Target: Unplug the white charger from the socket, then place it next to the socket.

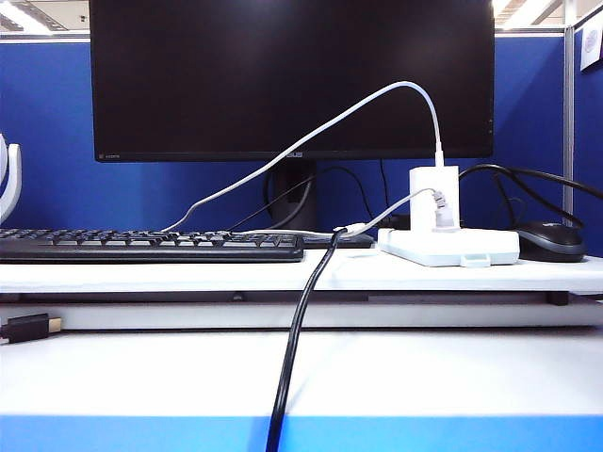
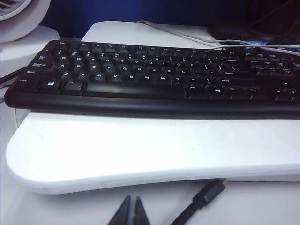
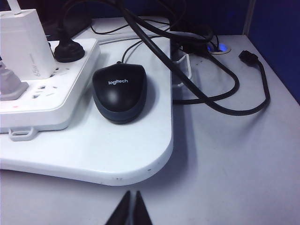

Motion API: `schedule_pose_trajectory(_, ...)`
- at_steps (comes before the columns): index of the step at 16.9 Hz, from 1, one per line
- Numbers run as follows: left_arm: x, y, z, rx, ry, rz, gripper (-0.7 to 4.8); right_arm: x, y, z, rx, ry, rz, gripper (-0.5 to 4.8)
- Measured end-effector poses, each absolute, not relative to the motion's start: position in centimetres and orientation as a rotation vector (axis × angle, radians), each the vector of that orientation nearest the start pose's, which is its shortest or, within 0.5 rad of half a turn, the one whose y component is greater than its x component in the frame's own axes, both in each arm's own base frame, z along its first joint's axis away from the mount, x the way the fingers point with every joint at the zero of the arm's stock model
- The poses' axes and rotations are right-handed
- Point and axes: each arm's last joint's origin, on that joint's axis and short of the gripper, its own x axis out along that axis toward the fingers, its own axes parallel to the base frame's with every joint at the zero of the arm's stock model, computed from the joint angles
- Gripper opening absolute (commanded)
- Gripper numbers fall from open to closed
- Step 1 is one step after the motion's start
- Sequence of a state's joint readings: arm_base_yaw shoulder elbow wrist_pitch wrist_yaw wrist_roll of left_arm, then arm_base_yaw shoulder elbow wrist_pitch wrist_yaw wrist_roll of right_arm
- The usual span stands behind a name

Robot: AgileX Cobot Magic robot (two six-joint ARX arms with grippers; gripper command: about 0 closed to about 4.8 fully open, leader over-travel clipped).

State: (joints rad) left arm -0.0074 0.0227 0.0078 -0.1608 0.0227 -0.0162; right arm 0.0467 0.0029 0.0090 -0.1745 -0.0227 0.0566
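The white charger (image 1: 433, 193) stands upright, plugged into the socket (image 1: 448, 247), a flat white power strip on the raised white shelf. Its thin white cable (image 1: 330, 124) arcs up and runs left behind the keyboard. In the right wrist view the charger (image 3: 23, 44) sits at the strip's far end of the socket (image 3: 70, 101), beside a small ribbed plug (image 3: 10, 84) and a black plug (image 3: 69, 50). My right gripper (image 3: 131, 196) is shut and empty, low over the table in front of the shelf. My left gripper (image 2: 132, 200) is shut and empty before the keyboard's shelf. Neither gripper shows in the exterior view.
A black mouse (image 3: 119, 91) lies right beside the socket. A black keyboard (image 2: 150, 77) fills the shelf's left part. A monitor (image 1: 292, 75) stands behind. Black cables (image 3: 215, 89) coil on the table to the right; one thick black cable (image 1: 292, 358) runs forward over the shelf edge.
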Motion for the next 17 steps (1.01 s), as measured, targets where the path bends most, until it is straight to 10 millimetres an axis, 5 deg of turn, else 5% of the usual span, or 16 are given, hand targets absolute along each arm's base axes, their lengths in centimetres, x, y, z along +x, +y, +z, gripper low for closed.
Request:
schedule_pose_trajectory(10,9.8,-0.1,15.7,-0.025,0.096,-0.030,-0.04,9.7,0.5,15.9,0.073,0.077,0.067,-0.05)
schedule_pose_trajectory(17,7.9,-0.1,25.3,-0.130,-0.259,-0.046,-0.04,6.7,0.0,25.6,0.178,-0.238,-0.034,-0.05)
